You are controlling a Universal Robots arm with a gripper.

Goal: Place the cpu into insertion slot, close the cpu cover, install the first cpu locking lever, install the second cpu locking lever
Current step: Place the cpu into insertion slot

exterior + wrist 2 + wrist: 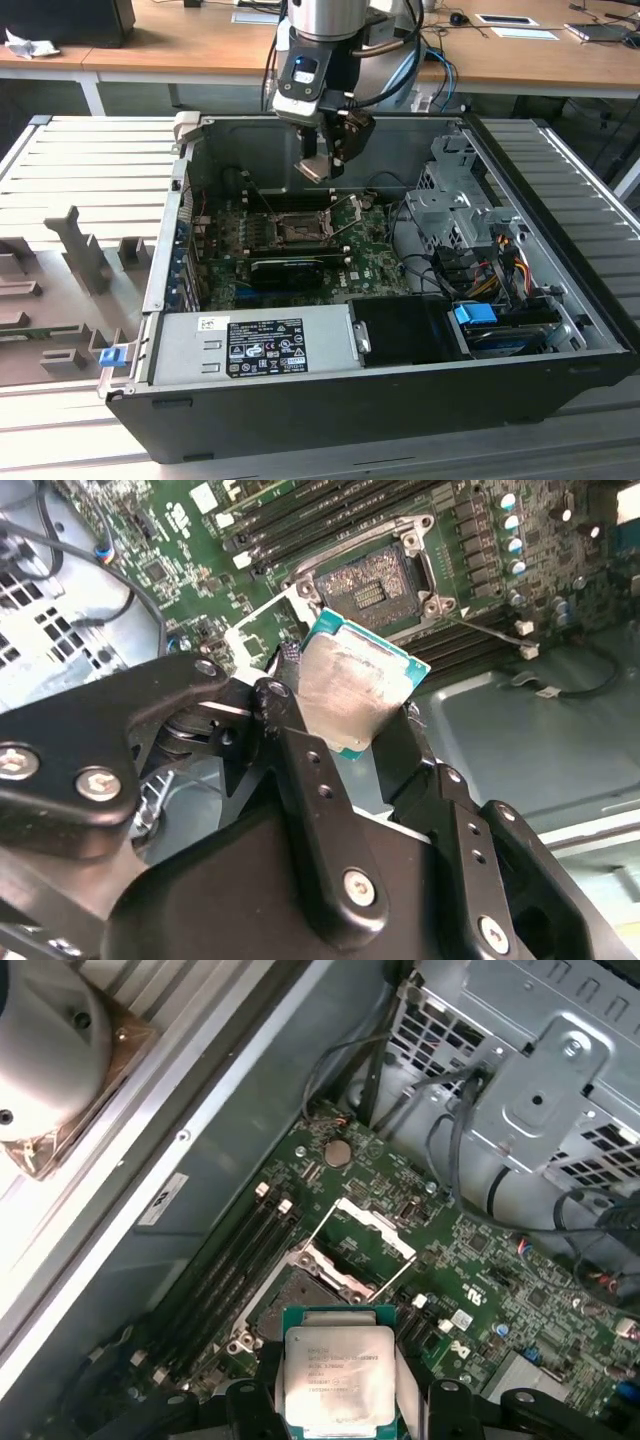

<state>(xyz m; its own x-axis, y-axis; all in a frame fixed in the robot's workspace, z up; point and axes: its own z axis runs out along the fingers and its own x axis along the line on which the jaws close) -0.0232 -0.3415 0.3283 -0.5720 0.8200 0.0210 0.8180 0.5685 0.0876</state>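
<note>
Wooden desks (180,40) run along the back of the room, and a grey slatted table (90,160) carries an open computer case (300,400) lying on its side.

Over the case, the gripper (325,165) hangs from the arm with its two black fingers (265,1385) pressed against opposite edges of the cpu (338,1380), pinching it between them. In the first wrist view the chip's silver metal top faces the camera. In the second wrist view its green-edged corner sticks out past the fingertips.

Below the gripper and clear of the chip lies the slot (295,1300), its dark recessed centre bare. Nothing sits in it. Just past the slot, to the right in the exterior view, the cover (375,1225) stands tilted up, off the socket. Two thin wire levers (400,1275) are raised beside it as well.

Alongside the slot run long black memory slots (235,1260), all set in the green board (480,1260). Farther from the gripper in the exterior view, a black graphics card (285,268) lies across the board. Beyond that, a grey power supply (250,345) lines the near wall of the case. Toward the exterior view's right of the gripper stands a perforated metal drive cage (450,200), with loose black cables (425,255) trailing between it and the board.
</note>
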